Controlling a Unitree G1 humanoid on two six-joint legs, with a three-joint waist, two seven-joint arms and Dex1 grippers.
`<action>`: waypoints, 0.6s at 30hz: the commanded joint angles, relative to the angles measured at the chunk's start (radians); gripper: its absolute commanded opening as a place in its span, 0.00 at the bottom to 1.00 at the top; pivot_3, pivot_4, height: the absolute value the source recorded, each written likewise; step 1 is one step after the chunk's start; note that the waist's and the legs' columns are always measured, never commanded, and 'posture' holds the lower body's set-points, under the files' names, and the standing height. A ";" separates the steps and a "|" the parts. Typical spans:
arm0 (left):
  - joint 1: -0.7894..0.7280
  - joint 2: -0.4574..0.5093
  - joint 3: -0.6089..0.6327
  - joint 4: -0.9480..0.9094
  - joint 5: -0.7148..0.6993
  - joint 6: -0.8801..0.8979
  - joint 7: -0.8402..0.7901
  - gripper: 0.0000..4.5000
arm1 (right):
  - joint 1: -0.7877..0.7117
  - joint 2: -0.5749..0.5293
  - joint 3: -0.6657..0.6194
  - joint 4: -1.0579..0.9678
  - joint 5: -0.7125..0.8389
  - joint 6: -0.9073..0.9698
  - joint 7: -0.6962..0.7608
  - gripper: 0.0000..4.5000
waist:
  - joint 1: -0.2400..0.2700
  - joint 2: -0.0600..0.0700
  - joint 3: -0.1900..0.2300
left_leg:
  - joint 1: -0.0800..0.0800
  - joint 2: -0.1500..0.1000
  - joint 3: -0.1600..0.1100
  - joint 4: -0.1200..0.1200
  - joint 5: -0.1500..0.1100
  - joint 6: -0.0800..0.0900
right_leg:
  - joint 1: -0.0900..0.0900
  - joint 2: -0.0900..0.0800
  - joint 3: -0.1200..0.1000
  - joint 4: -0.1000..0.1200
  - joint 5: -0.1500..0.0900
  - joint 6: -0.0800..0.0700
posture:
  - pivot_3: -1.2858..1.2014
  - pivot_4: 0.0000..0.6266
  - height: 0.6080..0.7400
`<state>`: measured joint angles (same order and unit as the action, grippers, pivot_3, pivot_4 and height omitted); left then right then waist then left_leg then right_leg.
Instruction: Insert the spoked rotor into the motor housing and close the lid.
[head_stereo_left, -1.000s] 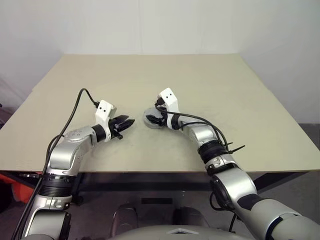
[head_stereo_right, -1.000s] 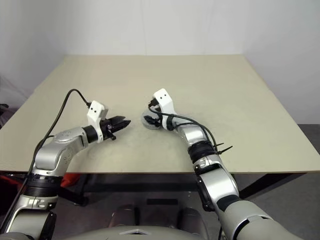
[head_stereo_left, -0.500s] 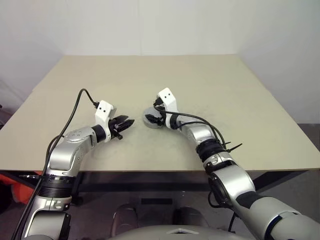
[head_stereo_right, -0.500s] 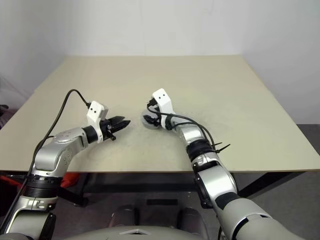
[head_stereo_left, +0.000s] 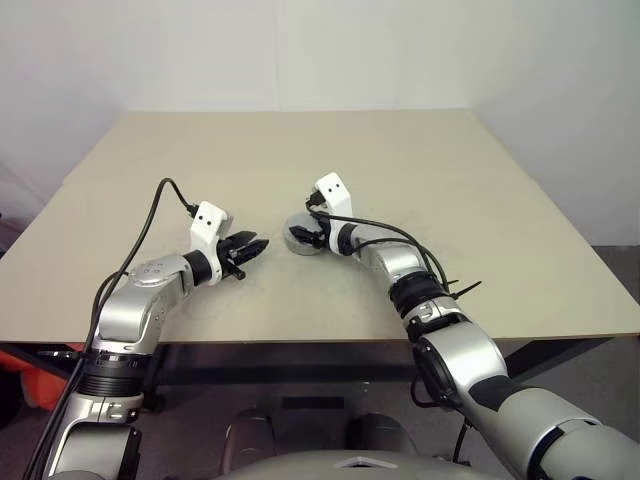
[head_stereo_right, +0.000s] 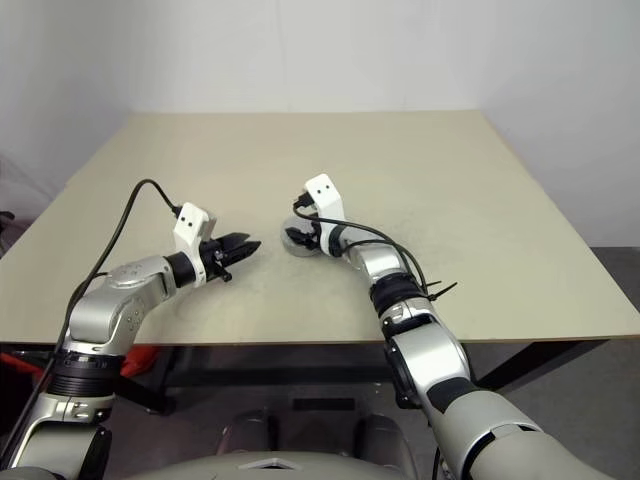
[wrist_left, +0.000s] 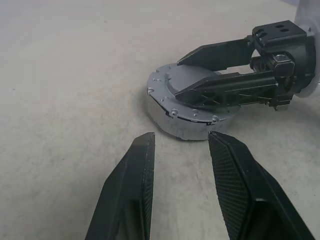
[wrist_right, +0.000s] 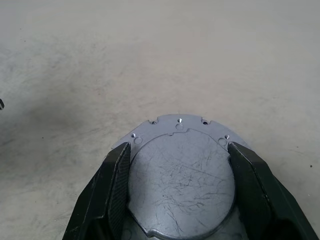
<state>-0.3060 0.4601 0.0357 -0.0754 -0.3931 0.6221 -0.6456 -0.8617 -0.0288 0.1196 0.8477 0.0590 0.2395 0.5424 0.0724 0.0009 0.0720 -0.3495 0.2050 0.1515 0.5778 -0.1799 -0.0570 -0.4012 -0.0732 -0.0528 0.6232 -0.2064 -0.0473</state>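
Note:
The motor housing (wrist_left: 175, 120) is a low silver round body standing on the table near its middle. The lid (wrist_right: 180, 180), a grey scratched round plate with a notched edge, lies flat on top of it. The spoked rotor is hidden. My right gripper (wrist_right: 180, 149) reaches over the housing from its right, with one finger pressed against each side of the lid. My left gripper (wrist_left: 181, 137) hovers a short way to the left of the housing (head_stereo_left: 296, 243). It points at the housing, open, with nothing between its fingers.
The beige table (head_stereo_left: 450, 170) stretches bare around the housing, with its front edge close to me. White walls stand behind and to the sides. A black cable (head_stereo_left: 150, 215) loops over my left arm.
Both grippers stay where they were. My right elbow has drifted slightly to the left.

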 joint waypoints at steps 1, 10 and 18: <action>-0.005 0.011 0.010 -0.042 -0.002 -0.006 0.002 0.39 | -0.025 0.002 -0.015 0.014 -0.008 -0.007 -0.025 0.66 | -0.001 0.000 0.000 | 0.000 0.000 0.000 0.000 0.000 0.000 | 0.000 0.000 0.000 0.000 0.000 0.000 | 0.52 0.00 1.00; -0.004 0.013 0.010 -0.038 0.003 -0.008 0.001 0.39 | -0.002 0.021 -0.023 -0.067 0.031 -0.001 0.044 0.66 | -0.003 0.000 0.000 | 0.000 0.000 0.000 0.000 0.000 0.000 | -0.001 0.000 0.000 0.000 0.001 -0.002 | 0.52 0.00 1.00; -0.002 0.012 0.008 -0.036 0.007 -0.012 0.000 0.39 | 0.002 0.023 -0.032 -0.080 0.026 -0.008 0.038 0.66 | -0.004 0.000 0.000 | -0.003 0.000 0.000 0.000 -0.002 0.003 | -0.003 0.000 0.000 -0.002 0.001 -0.005 | 0.52 0.00 1.00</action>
<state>-0.3049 0.4605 0.0355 -0.0757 -0.3872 0.6219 -0.6456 -0.8477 -0.0132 0.0998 0.8139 0.0718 0.2432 0.5840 0.0680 0.0010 0.0720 -0.3527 0.2052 0.1518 0.5777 -0.1818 -0.0539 -0.4040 -0.0731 -0.0531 0.6216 -0.2053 -0.0527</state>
